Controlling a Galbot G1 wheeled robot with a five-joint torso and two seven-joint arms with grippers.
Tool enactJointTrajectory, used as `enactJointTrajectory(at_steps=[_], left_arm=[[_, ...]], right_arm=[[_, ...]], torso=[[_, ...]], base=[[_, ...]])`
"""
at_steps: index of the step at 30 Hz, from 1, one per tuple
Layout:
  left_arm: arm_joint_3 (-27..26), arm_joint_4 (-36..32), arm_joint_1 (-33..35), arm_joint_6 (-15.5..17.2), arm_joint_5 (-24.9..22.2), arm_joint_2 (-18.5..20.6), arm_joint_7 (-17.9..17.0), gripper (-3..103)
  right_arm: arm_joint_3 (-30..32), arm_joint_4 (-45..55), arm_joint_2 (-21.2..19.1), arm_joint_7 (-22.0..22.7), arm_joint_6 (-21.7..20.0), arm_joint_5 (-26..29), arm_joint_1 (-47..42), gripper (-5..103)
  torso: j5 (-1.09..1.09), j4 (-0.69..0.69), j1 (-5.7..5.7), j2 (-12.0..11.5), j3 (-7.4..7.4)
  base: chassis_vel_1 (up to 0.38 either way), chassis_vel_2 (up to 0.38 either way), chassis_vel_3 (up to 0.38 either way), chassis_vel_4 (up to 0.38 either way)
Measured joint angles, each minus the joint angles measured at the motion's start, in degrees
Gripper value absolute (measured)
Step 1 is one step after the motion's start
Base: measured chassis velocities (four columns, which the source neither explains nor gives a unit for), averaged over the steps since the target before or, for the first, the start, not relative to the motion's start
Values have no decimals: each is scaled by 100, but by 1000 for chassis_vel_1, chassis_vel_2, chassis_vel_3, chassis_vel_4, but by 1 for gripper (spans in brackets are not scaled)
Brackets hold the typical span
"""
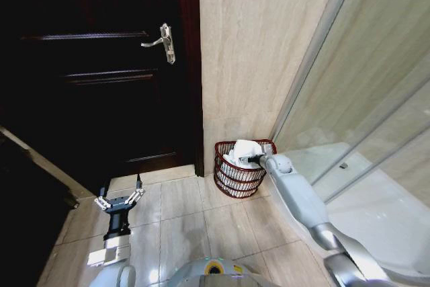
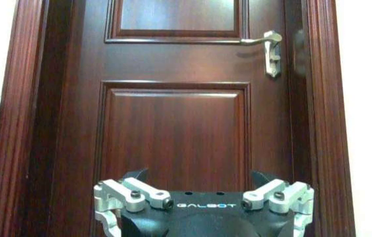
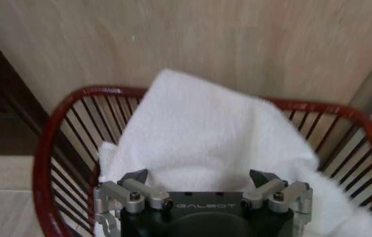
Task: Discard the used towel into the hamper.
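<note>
The right claw (image 3: 199, 178), jaws spread apart, sits just above the white towel (image 3: 203, 133) heaped inside the red wire hamper (image 3: 48, 163), against a beige wall (image 3: 193, 39).

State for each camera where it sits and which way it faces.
Head view: high on the robot, facing down at the floor, the door, the hamper; both arms show.
Left wrist view: behind the open left gripper, facing the door.
Right wrist view: behind the open right gripper, over the towel in the hamper.
Head and right wrist views share hamper and towel.
</note>
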Motion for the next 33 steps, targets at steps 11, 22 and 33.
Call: enactJointTrajectory(at_steps=[11,22,33], left_arm=[[-9,109,-8,-26,-6,0,4,100],[-47,183,-71,-3,97,0,12,100],[-43,255,-103,24,179,0,18,100]], right_arm=[[-436,-367,-152,-289,-6,-24,630,100],[-515,-1930,479,-1123,180,-856,1355,100],[-107,-3217,945,-1516,506,-1325,1520,100]], torso=[[0,1,0,-1,0],[-5,1,0,0,-1],[-3,2,0,0,-2]], base=[[0,0,0,0],[0,0,0,0],[0,0,0,0]])
